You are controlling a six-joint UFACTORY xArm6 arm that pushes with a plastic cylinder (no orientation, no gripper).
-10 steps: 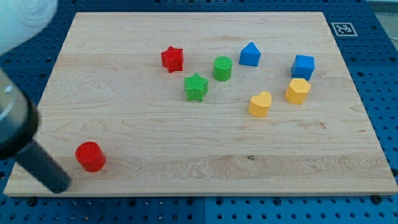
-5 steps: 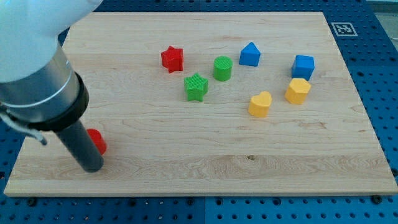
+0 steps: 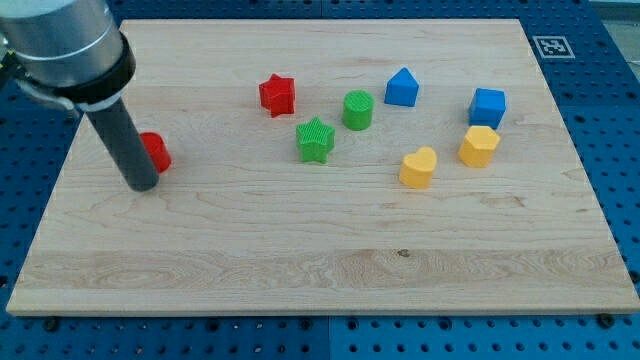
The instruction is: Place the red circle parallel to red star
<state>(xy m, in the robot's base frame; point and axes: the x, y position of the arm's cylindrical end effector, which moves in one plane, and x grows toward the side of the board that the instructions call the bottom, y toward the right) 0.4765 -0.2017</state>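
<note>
At the frame's left, my tip (image 3: 143,184) is pressed against the lower-left side of the red circle (image 3: 154,151), partly hiding it; nothing is grasped, only pushed. Well apart, toward the upper right, the red star (image 3: 277,95) is seen.

Green star (image 3: 315,139) — yellow heart (image 3: 418,168)

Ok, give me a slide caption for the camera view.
My tip touches the red circle at the view's left of the board, far from the red star.
</note>
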